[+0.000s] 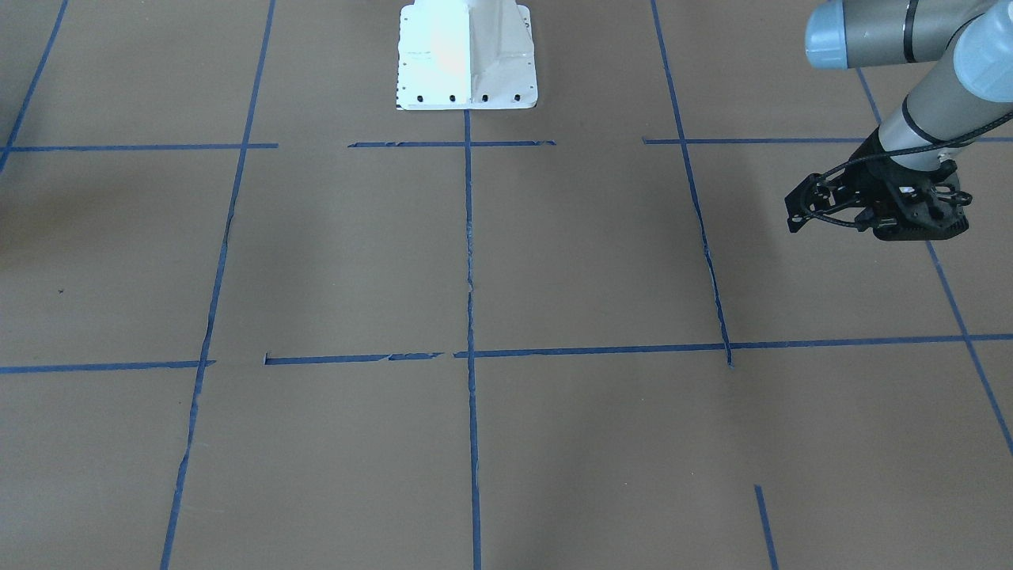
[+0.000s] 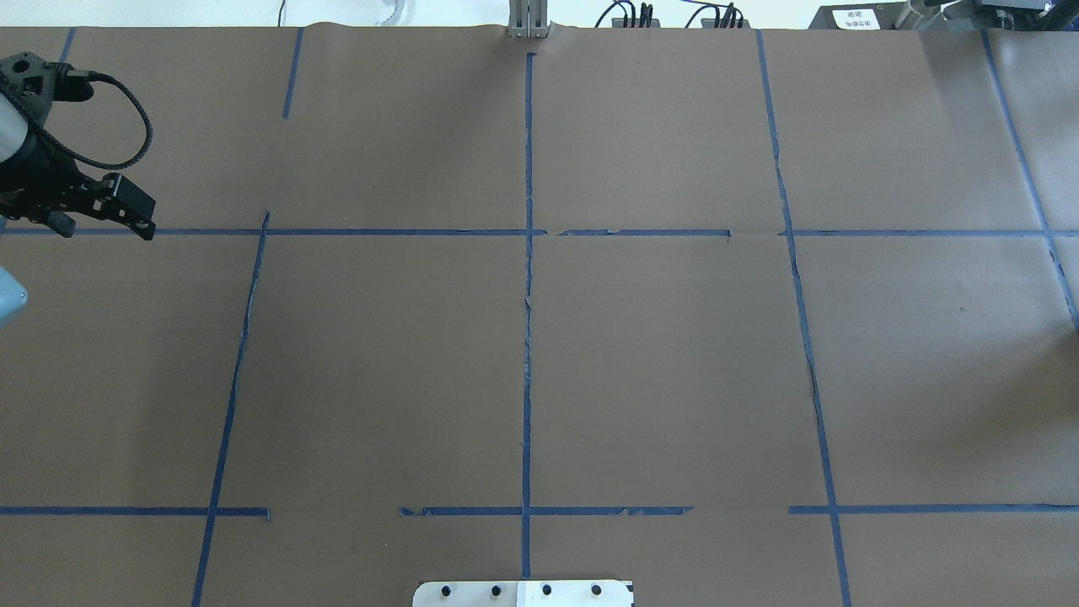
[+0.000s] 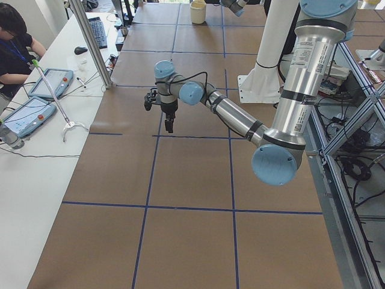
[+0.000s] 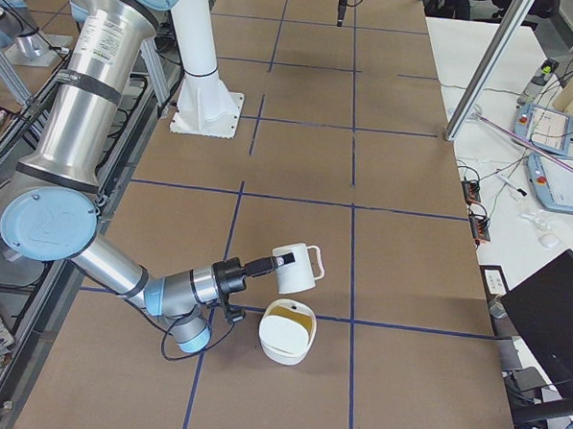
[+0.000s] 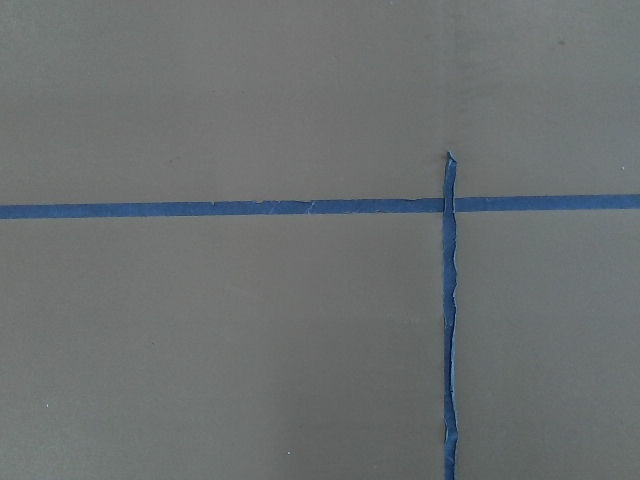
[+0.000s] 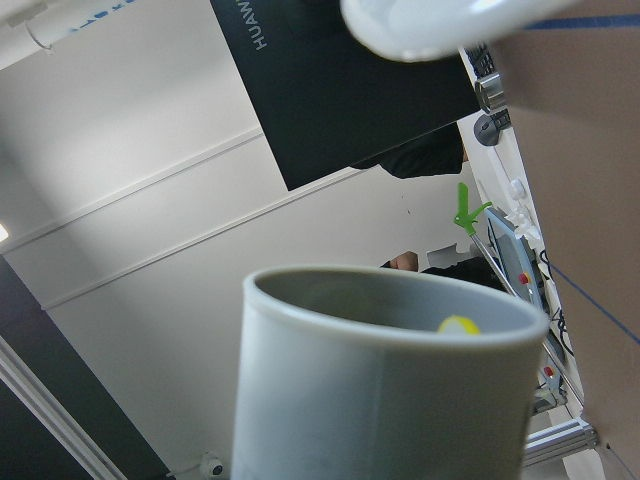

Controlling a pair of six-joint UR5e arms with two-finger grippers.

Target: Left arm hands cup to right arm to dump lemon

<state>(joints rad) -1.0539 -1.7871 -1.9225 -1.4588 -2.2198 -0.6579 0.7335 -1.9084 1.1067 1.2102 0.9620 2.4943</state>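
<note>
The white cup (image 4: 298, 263) hangs tipped on its side in the air at the tip of my right gripper (image 4: 270, 263), its mouth turned down toward a white bowl (image 4: 285, 335). From this side view I cannot tell how the jaws stand. Up close in the right wrist view the cup (image 6: 380, 400) fills the lower frame, with the yellow lemon (image 6: 458, 325) sitting at its rim. My left gripper (image 1: 910, 226) hangs over bare paper far from the cup, fingers pointing down (image 3: 169, 125); whether it is open or shut I cannot tell.
Brown paper with blue tape lines covers the table (image 2: 657, 354). The white robot base (image 1: 467, 55) stands at mid-table. Side benches carry tablets (image 3: 51, 81) and a monitor (image 4: 550, 324); a person (image 3: 15, 42) sits at one.
</note>
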